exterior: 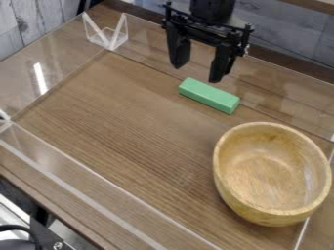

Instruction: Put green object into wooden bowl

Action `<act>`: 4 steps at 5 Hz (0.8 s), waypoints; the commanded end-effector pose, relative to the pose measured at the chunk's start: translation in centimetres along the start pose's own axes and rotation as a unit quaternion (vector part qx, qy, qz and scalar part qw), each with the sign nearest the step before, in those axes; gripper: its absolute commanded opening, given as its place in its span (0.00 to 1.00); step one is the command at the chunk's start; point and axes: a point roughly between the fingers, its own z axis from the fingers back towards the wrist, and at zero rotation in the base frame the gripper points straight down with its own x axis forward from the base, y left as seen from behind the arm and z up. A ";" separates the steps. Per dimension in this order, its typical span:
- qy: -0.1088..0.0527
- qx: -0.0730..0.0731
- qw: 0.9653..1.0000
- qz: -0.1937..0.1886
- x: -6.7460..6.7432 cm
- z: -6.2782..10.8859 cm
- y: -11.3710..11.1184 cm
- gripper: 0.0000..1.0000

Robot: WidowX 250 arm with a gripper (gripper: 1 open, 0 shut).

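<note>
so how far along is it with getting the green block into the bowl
Nothing is done yet: the green object lies flat on the table, apart from the wooden bowl, which is empty. In hand: the gripper hangs just behind the block, jaws open, holding nothing. Left: grasp it, carry it over and drop it in.

Wooden table (104, 127), grey plank wall (39, 24)

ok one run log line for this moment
end effector: open, above block | green object: on table | wooden bowl: empty
</note>
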 end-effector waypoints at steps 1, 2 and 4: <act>0.010 0.004 0.996 -0.089 -0.1 -0.6 0.1 0.00; 0.021 0.007 0.981 -0.193 0.0 -1.7 0.5 0.00; 0.009 -0.003 0.950 -0.314 1.3 -5.4 1.3 0.00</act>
